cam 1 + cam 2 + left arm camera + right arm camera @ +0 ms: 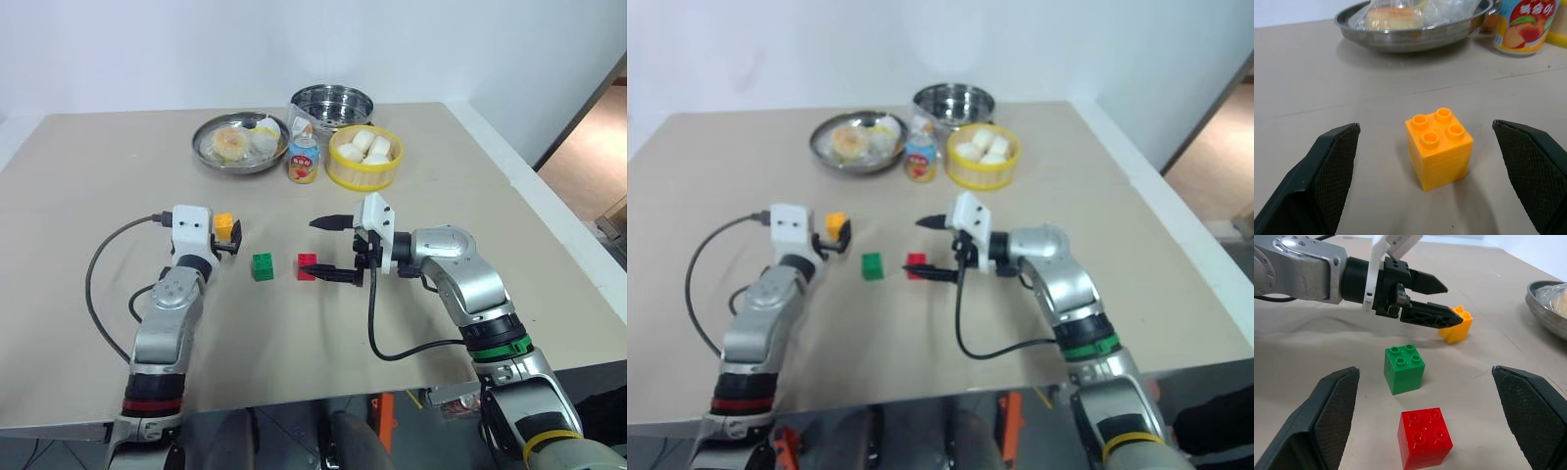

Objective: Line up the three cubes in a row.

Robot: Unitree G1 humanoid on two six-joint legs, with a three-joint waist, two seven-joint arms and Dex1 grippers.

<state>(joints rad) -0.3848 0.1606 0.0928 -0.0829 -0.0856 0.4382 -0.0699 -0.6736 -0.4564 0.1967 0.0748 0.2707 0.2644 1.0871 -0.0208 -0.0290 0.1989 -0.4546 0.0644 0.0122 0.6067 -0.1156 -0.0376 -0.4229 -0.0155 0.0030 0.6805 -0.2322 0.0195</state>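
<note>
Cubes sit in a loose line across the near-middle of the table (98, 176). Nearest the robot lie the red cube (308, 266) and the green cube (263, 266), side by side with a small gap and roughly level with each other. The yellow-orange cube (224, 227) sits farther back and to the robot's left, out of line with that pair.

That offset is what the coming move seems to turn on. The left gripper (231, 238) points forward with its fingers spread wide, empty, and the yellow-orange cube stands just ahead of it, in line with the gap between the fingertips. The left arm is plainly the nearer one for that cube; to join the row, the cube would need to come back toward the robot, to the left of the green one.

The right gripper (336, 250) points toward the robot's left, also wide open and holding nothing, its lower finger reaching close beside the red cube, which lies within its opening.

The left wrist view shows the yellow-orange cube (1439, 148) turned slightly askew to the fingers and untouched by either. The right wrist view adds what that one lacks: all three cubes at once, red (1424, 437), green (1404, 368), then yellow-orange (1455, 324) partly behind the left gripper's fingers.

Farther back stand a steel plate (240, 142), a can (304, 160), a yellow basket (365, 159) of buns and a steel pot (332, 103).
</note>
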